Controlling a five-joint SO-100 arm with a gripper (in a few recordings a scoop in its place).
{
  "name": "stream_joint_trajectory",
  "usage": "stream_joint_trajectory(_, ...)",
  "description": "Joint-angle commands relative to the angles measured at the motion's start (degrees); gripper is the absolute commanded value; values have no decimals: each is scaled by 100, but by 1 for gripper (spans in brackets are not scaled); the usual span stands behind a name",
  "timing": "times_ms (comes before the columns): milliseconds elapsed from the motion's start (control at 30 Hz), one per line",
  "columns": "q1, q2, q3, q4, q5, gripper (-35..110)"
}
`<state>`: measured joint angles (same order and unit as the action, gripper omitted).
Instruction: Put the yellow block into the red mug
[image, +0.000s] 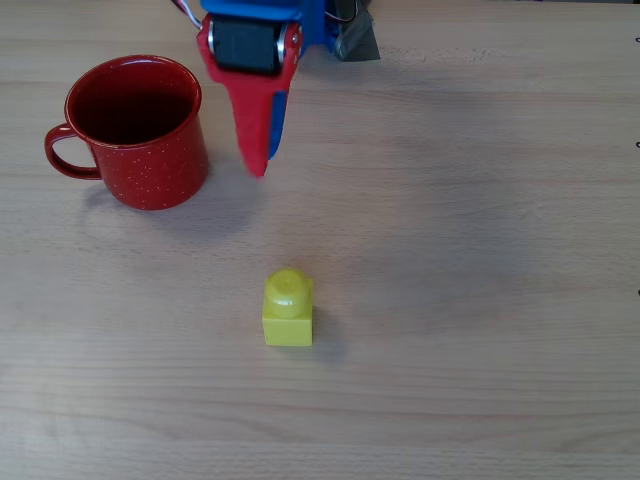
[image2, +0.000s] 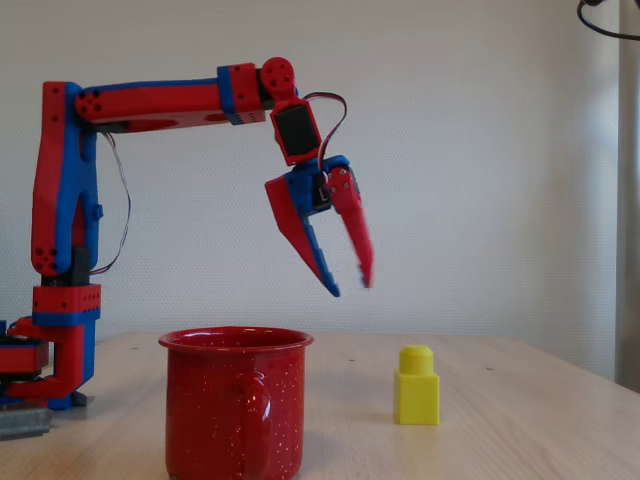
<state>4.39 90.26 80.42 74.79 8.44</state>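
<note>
End effector (image2: 352, 288) spread, empty, high above tabletop (image: 480, 220). Yellow block (image: 288, 309) upright at overhead frame centre, below fingertips in picture; red mug (image: 140, 130) upper left. Coming move likely descent onto block.

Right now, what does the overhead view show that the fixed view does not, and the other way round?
Overhead view alone: the dark inside of the red mug, with no block in it, and the mug's handle pointing to picture left.

Fixed view alone: the end effector hangs open, well above the table, and the arm's base stands at picture left.

Both: the yellow block stands stud up on the table, apart from the mug and untouched.
</note>
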Motion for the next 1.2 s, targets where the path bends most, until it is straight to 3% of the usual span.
stream_joint_trajectory(0, -62, -26, -580, 79, 105, 30)
stream_joint_trajectory(67, -132, -290, -721, 88, 105, 39)
stream_joint_trajectory(167, -272, -642, -905, 123, -9, 40)
stream_joint_trajectory(1167, -448, -3076, -2303, -624, -431, 43)
